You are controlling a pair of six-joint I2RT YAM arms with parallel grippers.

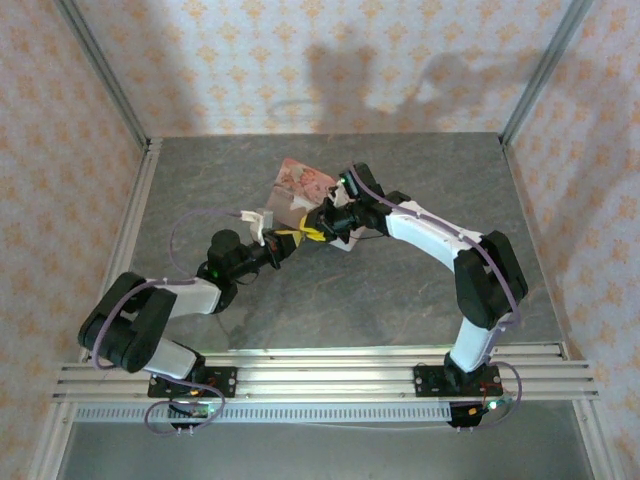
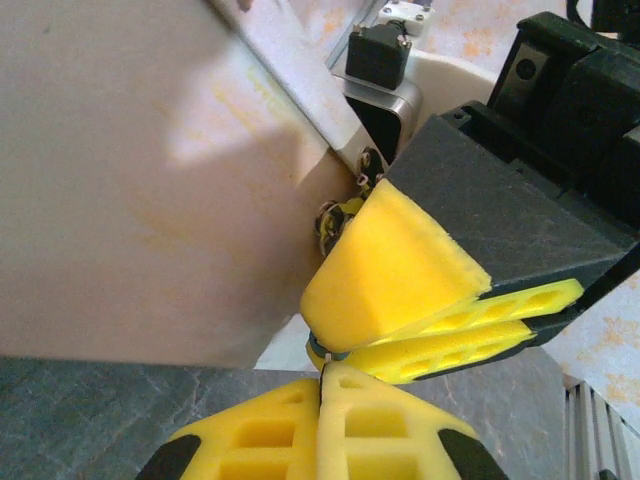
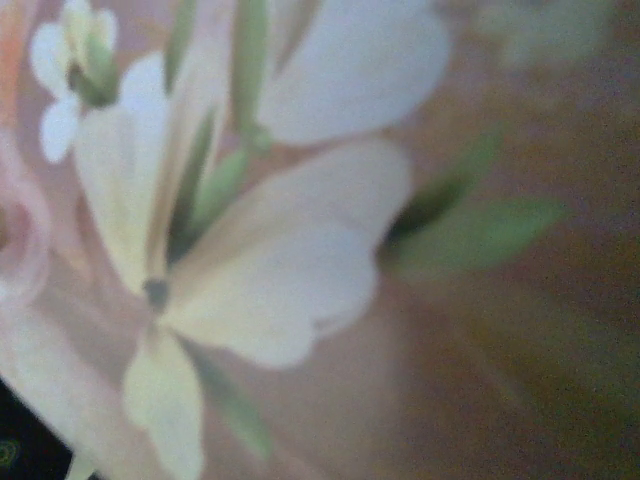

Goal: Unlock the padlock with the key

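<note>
Silvery key tip points upward.

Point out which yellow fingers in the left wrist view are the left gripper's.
The bottom-edge pair, pressed together, is the left gripper; the right gripper lies above it, angled in from the right.

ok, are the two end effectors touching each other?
Cannot tell. In the left wrist view the right end effector meets the tips of the left end effector with no visible gap, but depth is unclear.

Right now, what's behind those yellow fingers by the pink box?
A small metal fitting on the pink tin peeks out behind the right gripper, which hides the rest, so I cannot name it.
</note>
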